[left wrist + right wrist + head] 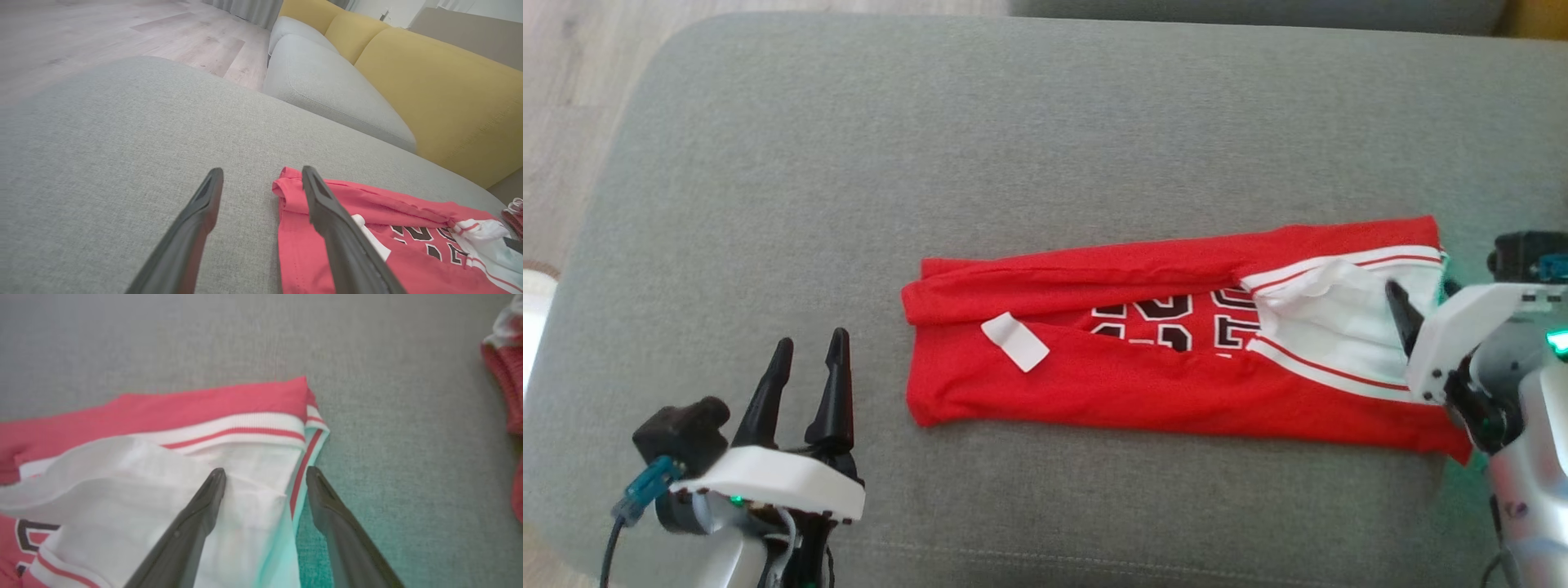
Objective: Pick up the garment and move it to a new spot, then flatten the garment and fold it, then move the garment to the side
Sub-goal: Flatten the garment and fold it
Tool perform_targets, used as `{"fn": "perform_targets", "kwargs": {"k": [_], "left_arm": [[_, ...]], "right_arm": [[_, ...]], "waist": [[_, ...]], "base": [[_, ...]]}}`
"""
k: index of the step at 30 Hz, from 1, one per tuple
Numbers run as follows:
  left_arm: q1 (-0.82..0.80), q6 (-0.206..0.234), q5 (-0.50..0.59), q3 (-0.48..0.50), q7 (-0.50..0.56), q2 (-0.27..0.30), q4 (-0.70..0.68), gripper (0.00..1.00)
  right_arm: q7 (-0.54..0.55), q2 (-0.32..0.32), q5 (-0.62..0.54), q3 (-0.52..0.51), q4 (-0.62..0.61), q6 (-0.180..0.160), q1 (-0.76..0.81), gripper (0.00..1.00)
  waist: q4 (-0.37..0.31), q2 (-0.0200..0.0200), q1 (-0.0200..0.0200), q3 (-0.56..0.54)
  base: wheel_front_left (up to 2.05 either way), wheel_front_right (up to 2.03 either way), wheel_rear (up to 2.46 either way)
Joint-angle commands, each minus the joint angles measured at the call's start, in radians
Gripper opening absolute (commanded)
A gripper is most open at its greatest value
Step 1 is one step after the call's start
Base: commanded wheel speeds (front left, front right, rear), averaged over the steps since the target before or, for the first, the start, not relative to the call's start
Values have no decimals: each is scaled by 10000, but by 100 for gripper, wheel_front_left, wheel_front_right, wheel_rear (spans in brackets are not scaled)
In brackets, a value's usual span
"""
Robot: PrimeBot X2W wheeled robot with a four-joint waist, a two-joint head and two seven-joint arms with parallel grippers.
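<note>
The folded red garment is laid on the grey cushion, its hem just beside the released fingers of the left gripper, its white-trimmed end beneath the spread, empty fingers of the right gripper.

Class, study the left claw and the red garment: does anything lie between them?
Nothing visible does. Just bare grey cushion separates the open left claw from the nearest end of the red garment.

- One red garment, bearing one white label.
- Two end effectors: left end effector, right end effector.
- Two grey seat cushions: near cushion, far cushion.
- Three yellow back cushions.
- One other red-and-white cloth, blurred.
</note>
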Motion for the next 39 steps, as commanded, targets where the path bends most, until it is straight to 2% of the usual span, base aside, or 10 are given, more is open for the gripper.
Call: {"fn": "perform_targets", "kwargs": {"k": [1,7,13,18,19,20,23,24,31,39], "left_arm": [[-429,-28,113,442,-121,93,-263,100],[-360,-89,238,591,-122,-6,-256,100],[-322,-160,310,660,-123,-61,-225,100],[-276,-181,336,754,-123,-80,-212,100],[-276,-183,346,761,-123,-84,-208,100],[-280,-187,359,758,-123,-85,-203,100],[-297,-204,387,749,-123,-74,-174,100],[-302,-210,393,744,-123,-70,-159,100],[-264,-150,486,715,-123,-94,-115,100],[-56,-112,488,677,-124,-136,-122,100]], "right_arm": [[131,-227,-83,194,-200,65,-228,100],[783,-478,-4,352,76,65,22,100],[1293,-788,256,568,-279,65,498,100],[1587,-661,553,710,-532,65,765,99],[1604,-597,585,784,-560,65,767,81],[1585,-534,610,849,-583,65,747,57],[1400,-399,586,1019,-526,65,595,27],[1274,-371,578,1060,-478,65,520,0],[494,-357,492,972,-150,65,141,0],[239,-1013,747,512,-604,65,268,0]], "waist": [[95,0,0,15],[298,0,0,-34],[353,0,0,-89],[304,0,0,-100],[291,0,0,-95],[280,0,0,-88],[256,0,0,-80],[248,0,0,-84],[86,0,0,-260],[-343,0,0,-569]], "base": [[0,0,0],[0,0,0],[0,0,0],[0,0,0],[0,0,0],[0,0,0],[0,0,0],[0,0,0],[0,0,0],[0,0,0]]}}
